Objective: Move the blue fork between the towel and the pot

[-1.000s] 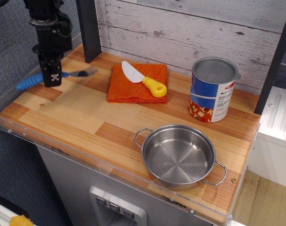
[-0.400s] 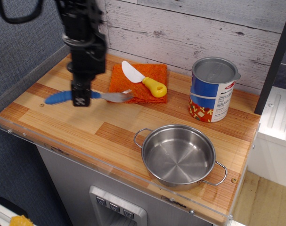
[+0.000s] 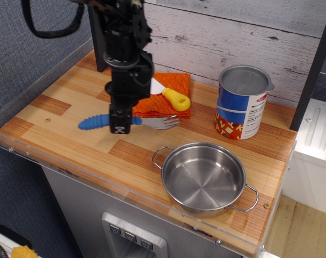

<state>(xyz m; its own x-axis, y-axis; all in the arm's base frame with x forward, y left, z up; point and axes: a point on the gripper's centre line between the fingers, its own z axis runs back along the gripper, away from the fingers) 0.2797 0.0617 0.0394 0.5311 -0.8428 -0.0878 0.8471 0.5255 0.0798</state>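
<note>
My gripper [image 3: 120, 125] is shut on the blue fork [image 3: 94, 122], gripping it near the middle of its length. The blue handle sticks out to the left and the silver tines [image 3: 165, 123] point right, just in front of the orange towel [image 3: 172, 90]. The fork hangs level, close above the wooden counter. The steel pot [image 3: 203, 178] sits at the front right, below and to the right of the tines. The arm covers the towel's left part.
A yellow-handled white knife [image 3: 173, 98] lies on the towel. A blue-labelled tin can [image 3: 242, 102] stands at the back right. The wooden counter [image 3: 60, 113] has a clear plastic rim along the left and front edges. A dark post stands at the back left.
My gripper has carried the fork from the counter's back left corner to the right and forward, to just in front of the towel.
</note>
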